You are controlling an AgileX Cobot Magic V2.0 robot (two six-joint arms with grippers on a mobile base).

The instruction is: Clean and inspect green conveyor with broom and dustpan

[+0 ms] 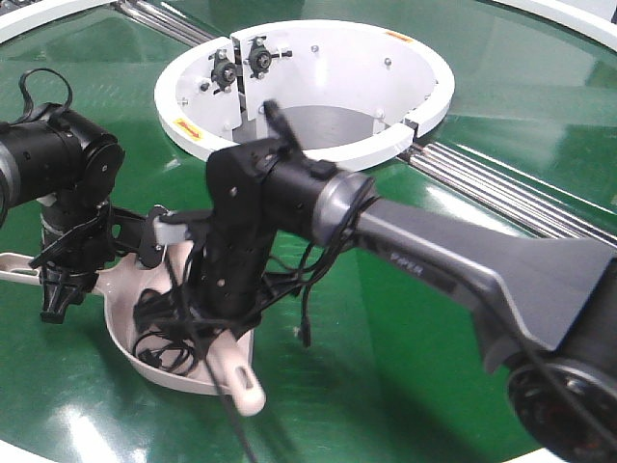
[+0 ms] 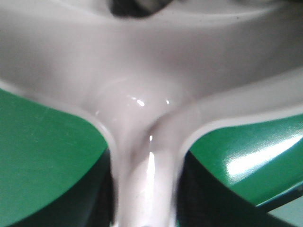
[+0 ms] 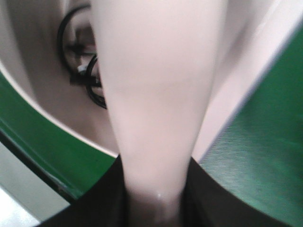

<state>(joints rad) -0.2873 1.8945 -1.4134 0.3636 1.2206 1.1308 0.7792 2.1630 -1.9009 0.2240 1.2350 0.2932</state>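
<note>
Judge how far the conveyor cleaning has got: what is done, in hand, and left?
Done: black cable-like clutter lies in the dustpan. In hand: the left gripper grips the dustpan's handle, and the right gripper holds the broom over the pan. Left, probably: carrying the load off and inspecting the green conveyor.

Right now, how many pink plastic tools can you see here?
2. The dustpan lies on the belt at lower left. The broom slants over its pan, handle end nearest the camera. The arms could hide another.
</note>
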